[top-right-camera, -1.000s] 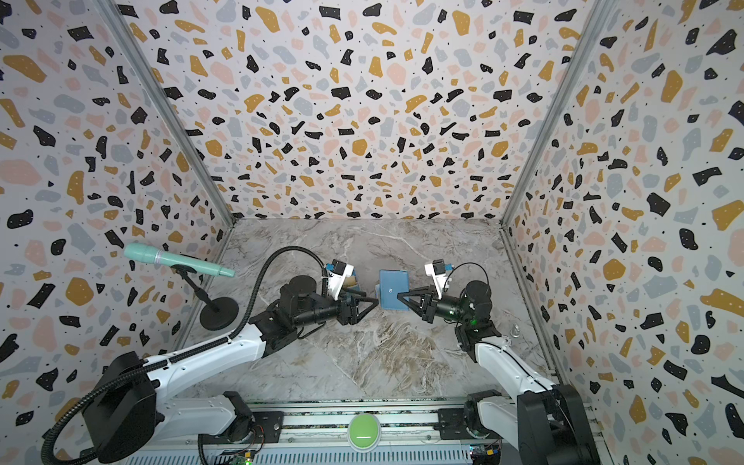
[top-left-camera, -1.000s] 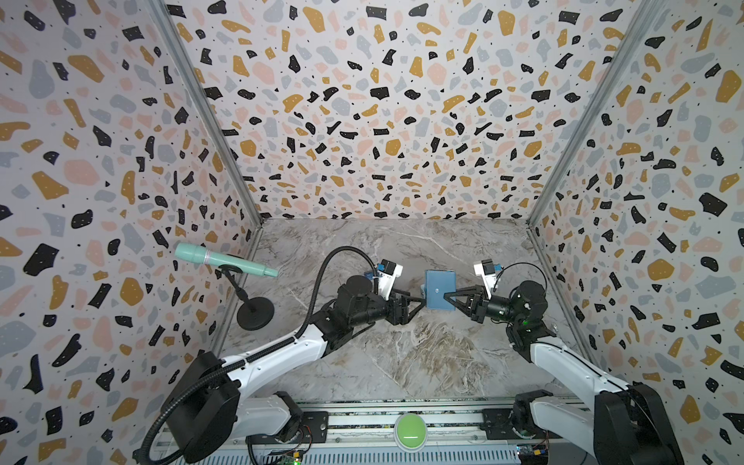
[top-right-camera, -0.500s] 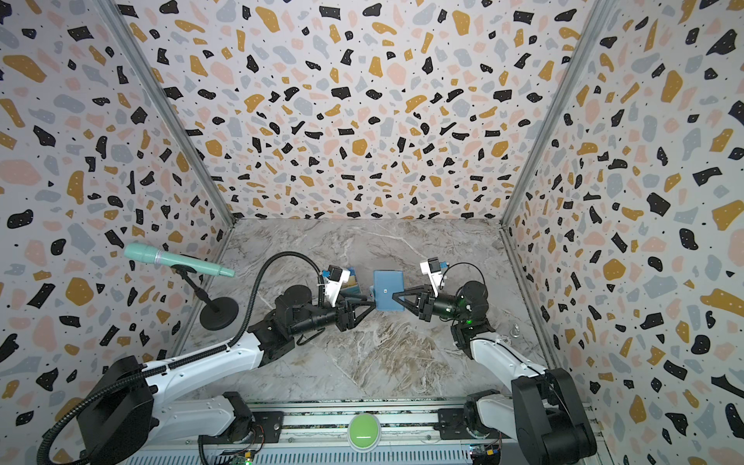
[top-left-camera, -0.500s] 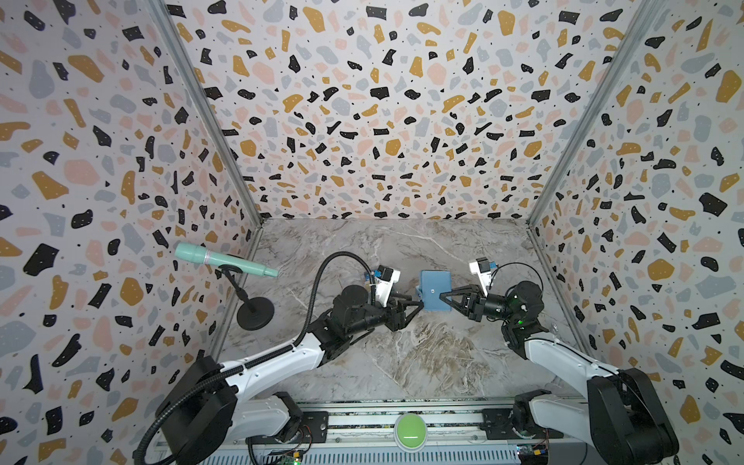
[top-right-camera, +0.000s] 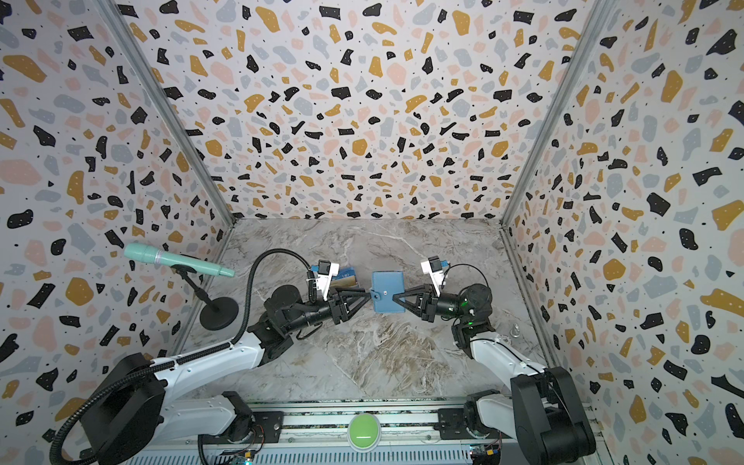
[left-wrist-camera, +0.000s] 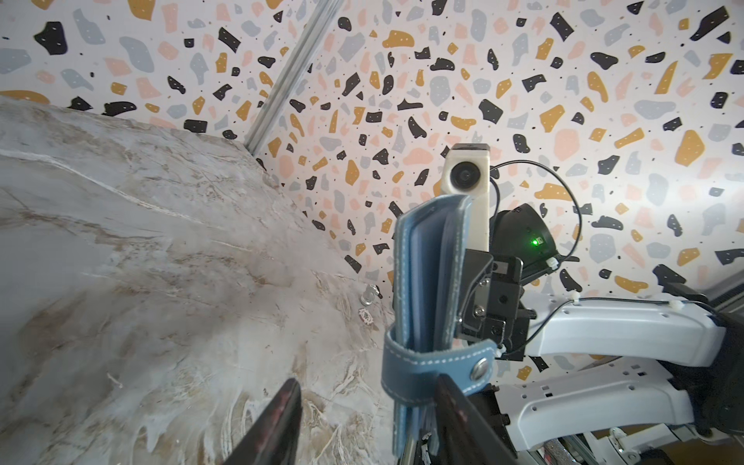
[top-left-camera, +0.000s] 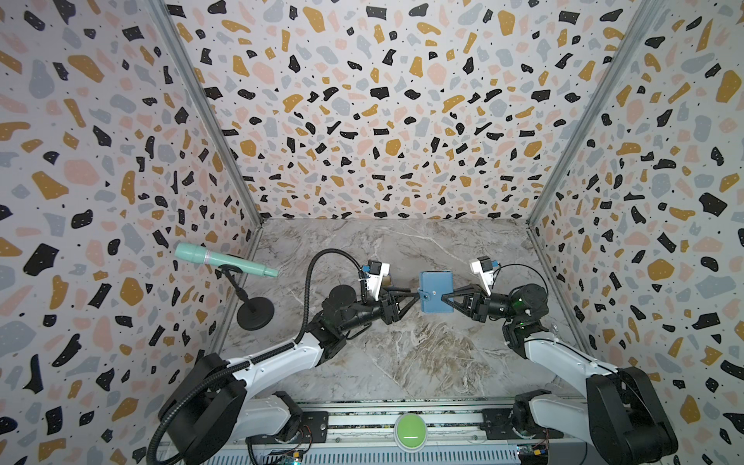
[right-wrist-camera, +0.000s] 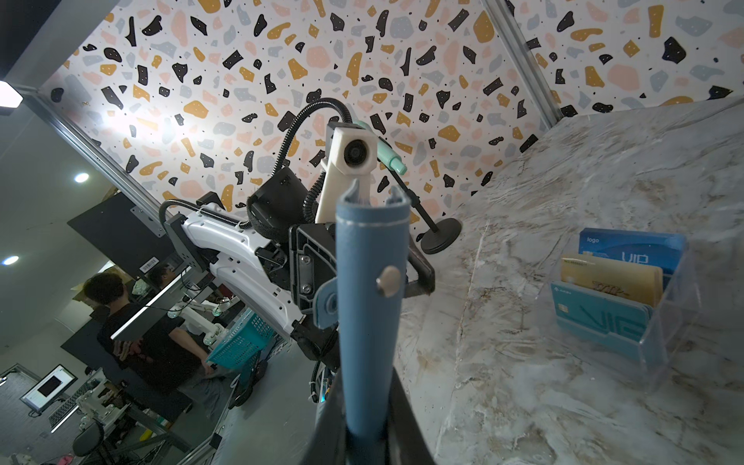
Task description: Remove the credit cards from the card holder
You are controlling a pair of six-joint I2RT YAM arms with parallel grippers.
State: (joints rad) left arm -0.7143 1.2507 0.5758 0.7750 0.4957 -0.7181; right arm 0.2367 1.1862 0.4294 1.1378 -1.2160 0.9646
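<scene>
Now my left claw (top-left-camera: 416,296) has closed in on the snap tab (left-wrist-camera: 437,364) of the card holder (top-left-camera: 436,292), which my right claw (top-left-camera: 445,298) grips tightly above the counter (top-left-camera: 402,354), so opening the holder comes next.

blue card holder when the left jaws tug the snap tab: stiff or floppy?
Likely floppy: the card holder is soft stitched leather-like material, and its snap tab bends around the edge. Pinched at its spine by the right gripper, the covers may flex or twist.
</scene>
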